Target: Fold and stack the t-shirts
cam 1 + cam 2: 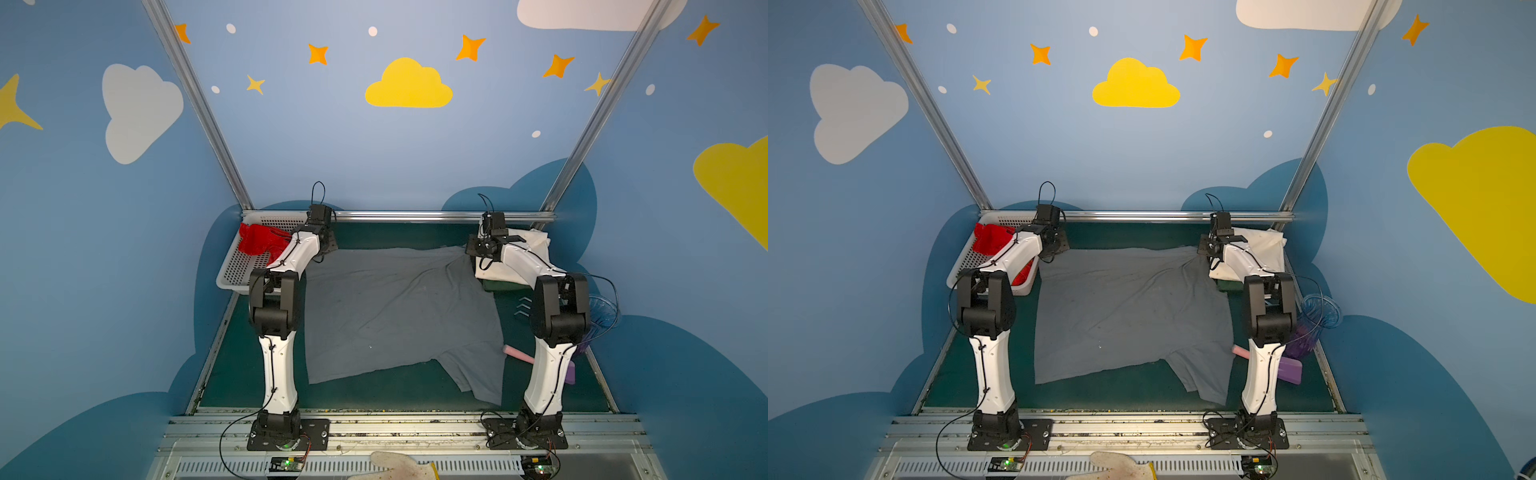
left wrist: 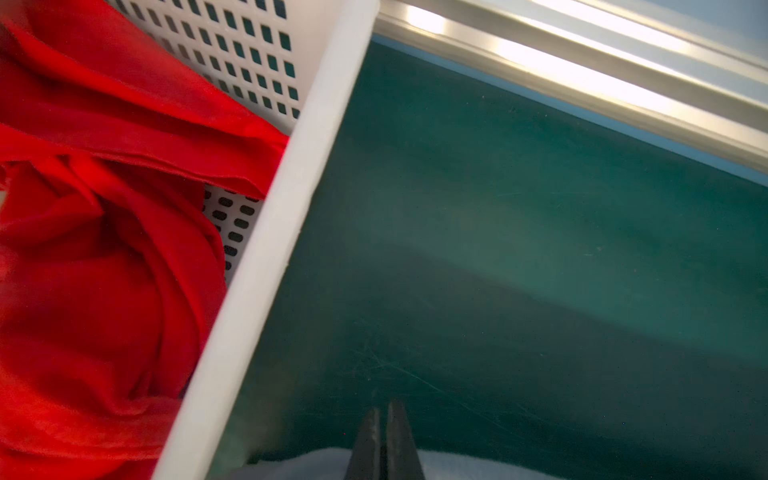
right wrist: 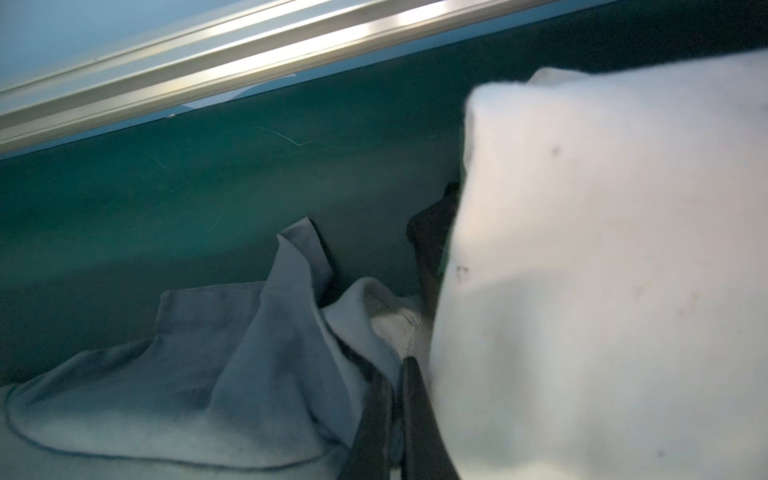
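T-shirts are in sight in three places. The grey t-shirt (image 1: 395, 316) lies spread and wrinkled over the middle of the green worktop (image 1: 365, 399) in both top views, with one sleeve pointing toward the near right corner. The cream-white t-shirt (image 1: 530, 249) sits as a folded bundle at the far right of the worktop, just beside the grey one's far right corner and partly hidden by the right arm. The red t-shirt (image 1: 259, 243) is crumpled inside the white perforated basket (image 1: 232, 276) at the far left, part of it draped over the basket's rim. The left tool (image 2: 383, 422) has its fingers pressed together, low at the grey t-shirt's far left edge and just beside the basket's wall; whether any cloth is caught between them cannot be told. The right tool (image 3: 398, 386) is pinching the grey t-shirt near its collar, where a ridge of cloth rises to the closed tips, and the cream-white bundle lies right against its side. A metal rail (image 3: 249, 54) runs along the worktop's far edge beyond both tools. A pink thing (image 1: 517, 353) lies near the right arm, just beside the grey sleeve.
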Motion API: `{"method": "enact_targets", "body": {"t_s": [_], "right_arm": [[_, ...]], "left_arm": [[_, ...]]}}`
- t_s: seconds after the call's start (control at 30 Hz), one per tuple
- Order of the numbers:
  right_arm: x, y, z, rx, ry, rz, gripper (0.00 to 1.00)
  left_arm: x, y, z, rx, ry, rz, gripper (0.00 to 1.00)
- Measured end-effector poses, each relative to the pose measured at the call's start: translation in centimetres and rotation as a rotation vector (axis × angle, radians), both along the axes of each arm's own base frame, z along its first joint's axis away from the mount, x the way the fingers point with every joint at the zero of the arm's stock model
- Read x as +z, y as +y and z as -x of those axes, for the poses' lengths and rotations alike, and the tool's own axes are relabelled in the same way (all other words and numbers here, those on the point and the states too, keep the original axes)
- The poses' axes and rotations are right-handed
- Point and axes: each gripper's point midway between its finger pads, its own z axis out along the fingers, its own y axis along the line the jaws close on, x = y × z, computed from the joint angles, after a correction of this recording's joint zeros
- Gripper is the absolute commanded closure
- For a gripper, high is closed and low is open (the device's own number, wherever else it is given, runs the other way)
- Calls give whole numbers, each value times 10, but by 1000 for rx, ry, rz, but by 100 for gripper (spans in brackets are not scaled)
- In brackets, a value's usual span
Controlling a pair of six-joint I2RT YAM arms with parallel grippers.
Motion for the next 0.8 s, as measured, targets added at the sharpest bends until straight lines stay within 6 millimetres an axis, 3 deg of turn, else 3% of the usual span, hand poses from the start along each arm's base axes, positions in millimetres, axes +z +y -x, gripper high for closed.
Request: {"method": "enact_targets", "body": {"t_s": [0.3,0.6,0.8], "right_arm": [[0,0,0,0,0,0,100],[-19,-5,10,-10,41,15,100],[-25,-7,18,-16,53,19,100]], "left_arm": [[-2,-6,-6,-27,-60,-12,96],[-26,-16,57,12,-87,-30,96],[-27,-11,83,66,-132,-19,96]]}}
